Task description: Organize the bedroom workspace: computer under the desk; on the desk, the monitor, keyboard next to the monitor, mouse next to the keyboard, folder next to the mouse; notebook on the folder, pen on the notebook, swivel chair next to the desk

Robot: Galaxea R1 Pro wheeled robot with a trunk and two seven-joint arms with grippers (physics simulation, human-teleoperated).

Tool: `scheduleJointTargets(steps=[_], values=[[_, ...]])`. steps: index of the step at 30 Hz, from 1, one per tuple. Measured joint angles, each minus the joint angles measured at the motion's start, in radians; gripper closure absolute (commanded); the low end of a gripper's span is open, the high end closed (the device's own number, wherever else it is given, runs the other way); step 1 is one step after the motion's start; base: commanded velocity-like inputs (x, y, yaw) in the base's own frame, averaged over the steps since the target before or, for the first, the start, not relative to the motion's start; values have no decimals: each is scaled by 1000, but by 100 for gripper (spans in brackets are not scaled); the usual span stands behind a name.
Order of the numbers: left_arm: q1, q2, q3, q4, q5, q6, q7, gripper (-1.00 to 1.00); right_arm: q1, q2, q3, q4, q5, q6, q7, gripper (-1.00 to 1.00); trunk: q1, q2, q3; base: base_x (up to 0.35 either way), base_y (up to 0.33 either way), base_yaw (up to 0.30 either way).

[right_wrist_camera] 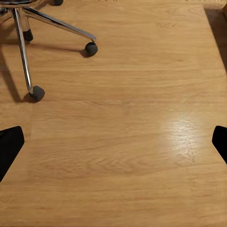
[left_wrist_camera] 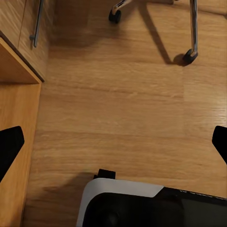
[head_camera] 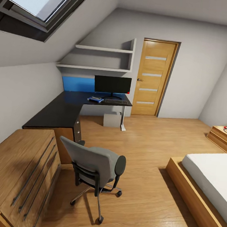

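Wood-plank flooring (right_wrist_camera: pixel 123 142) lies beneath both grippers. One left gripper (left_wrist_camera: pixel 113 142) and one right gripper (right_wrist_camera: pixel 113 142) each spread two black fingertips wide, holding nothing. Just beyond them stands one grey padded swivel chair (head_camera: pixel 94 165) on chrome legs with casters. Well beyond, one black-topped desk (head_camera: pixel 63 110) carries one flat black monitor (head_camera: pixel 112 85), one keyboard (head_camera: pixel 116 101), one blue folder (head_camera: pixel 95 99); one grey boxy computer (head_camera: pixel 111 120) sits underneath.

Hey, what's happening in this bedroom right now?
A robot is looking at an office corner, holding nothing: the left gripper and right gripper hang open over bare wood floor. On the desk stand the monitor, the keyboard and the blue folder, with the computer beneath. The swivel chair sits nearer, by the dresser.
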Motion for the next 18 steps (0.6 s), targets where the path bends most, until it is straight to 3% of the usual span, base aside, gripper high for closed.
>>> scheduleJointTargets(steps=[10,17,18], values=[[0,-1,0,0,1,6,5,-100,0,-1,-1,-1,-1,-2,50,-100,4,-7,-3,0,0,0],[0,-24,2,-9,2,98,8,-100,0,2,1,-1,-2,2,50,-100,31,-56,-25,0,0,0],[0,-37,1,-30,2,113,8,-100,-1,2,1,-5,-2,2,49,-100,34,-63,-28,0,0,0]])
